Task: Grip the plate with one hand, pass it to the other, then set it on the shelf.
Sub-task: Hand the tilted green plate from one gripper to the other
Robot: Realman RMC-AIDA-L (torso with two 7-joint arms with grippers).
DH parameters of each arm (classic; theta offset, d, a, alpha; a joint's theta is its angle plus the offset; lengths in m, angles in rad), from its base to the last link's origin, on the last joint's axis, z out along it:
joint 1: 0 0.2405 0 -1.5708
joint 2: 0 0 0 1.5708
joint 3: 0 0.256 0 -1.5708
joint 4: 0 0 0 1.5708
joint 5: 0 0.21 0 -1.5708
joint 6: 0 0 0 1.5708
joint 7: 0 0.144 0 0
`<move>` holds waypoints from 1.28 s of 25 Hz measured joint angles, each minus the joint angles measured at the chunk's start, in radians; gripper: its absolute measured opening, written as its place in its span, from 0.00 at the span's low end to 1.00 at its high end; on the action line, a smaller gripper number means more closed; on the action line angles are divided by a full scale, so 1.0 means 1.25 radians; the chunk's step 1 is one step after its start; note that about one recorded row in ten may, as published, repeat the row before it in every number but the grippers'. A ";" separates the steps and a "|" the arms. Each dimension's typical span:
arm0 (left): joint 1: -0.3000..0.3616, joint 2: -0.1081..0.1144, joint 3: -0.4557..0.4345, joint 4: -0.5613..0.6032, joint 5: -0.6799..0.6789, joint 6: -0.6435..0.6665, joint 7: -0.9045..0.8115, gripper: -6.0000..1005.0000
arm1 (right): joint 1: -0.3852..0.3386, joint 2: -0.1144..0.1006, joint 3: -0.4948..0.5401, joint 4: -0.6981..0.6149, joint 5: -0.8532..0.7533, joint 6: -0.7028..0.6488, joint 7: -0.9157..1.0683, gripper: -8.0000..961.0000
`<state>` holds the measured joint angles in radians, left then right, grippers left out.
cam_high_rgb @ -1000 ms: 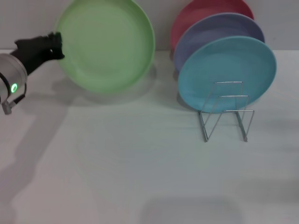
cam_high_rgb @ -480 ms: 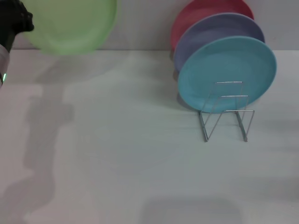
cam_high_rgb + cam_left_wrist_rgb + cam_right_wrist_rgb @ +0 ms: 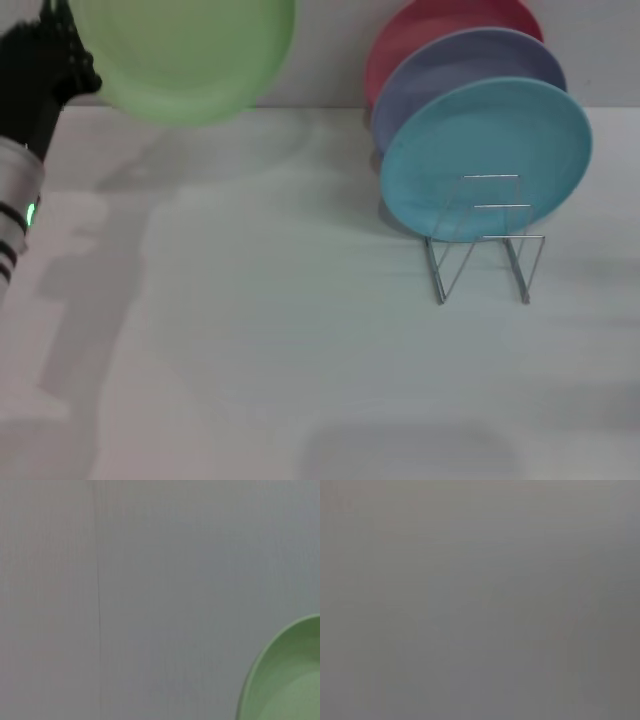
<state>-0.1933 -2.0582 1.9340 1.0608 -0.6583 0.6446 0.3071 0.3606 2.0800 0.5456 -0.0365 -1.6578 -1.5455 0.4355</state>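
The light green plate [image 3: 180,55] is held up off the white surface [image 3: 300,360] at about 11 o'clock in the head view, its upper part cut off by the edge of the frame. It is gripped at its 9 o'clock rim by the left claw [image 3: 70,65], whose black fingers are closed on the plate's edge. The left arm, silver with a green light, is seen rising from the 9 o'clock side of the view towards that rim. A soft shadow of arm and plate is cast on the surface beneath them.

In the left wrist view only a curved portion of the plate [image 3: 287,680] is seen against a plain grey background; the claw's own fingers are not shown there.

The wire dish rack [image 3: 485,240] stands on the surface at about 3 o'clock, well apart from the held plate. Three plates are stood upright in it, one behind another: a light blue plate [image 3: 485,150] at the front, a lavender plate [image 3: 450,65] behind it, and a red plate [image 3: 420,30] at the back. The front loops of the rack are bare.

The right claw is not seen in the head view, and the right wrist view shows only a uniform grey field, so its state cannot be told.
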 joint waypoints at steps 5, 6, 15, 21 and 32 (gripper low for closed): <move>0.010 0.000 0.015 -0.137 0.123 0.131 -0.270 0.04 | -0.017 0.003 -0.037 0.014 -0.021 -0.033 -0.007 0.60; 0.014 0.001 0.014 -0.168 0.145 0.164 -0.320 0.04 | -0.031 0.003 -0.066 0.042 -0.022 -0.056 -0.035 0.60; 0.004 -0.006 0.011 -0.404 0.202 0.412 -0.516 0.04 | -0.089 0.003 -0.202 0.179 -0.030 -0.181 -0.197 0.60; 0.005 -0.008 0.013 -0.452 0.202 0.447 -0.519 0.05 | -0.097 0.002 -0.279 0.268 -0.030 -0.224 -0.289 0.60; 0.009 -0.010 0.008 -0.479 0.200 0.500 -0.508 0.05 | -0.005 0.004 -0.364 0.325 -0.031 -0.206 -0.311 0.60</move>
<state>-0.1822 -2.0704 1.9434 0.4622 -0.4080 1.2696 -0.3280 0.3548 2.0846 0.0901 0.3701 -1.6965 -1.8032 0.0462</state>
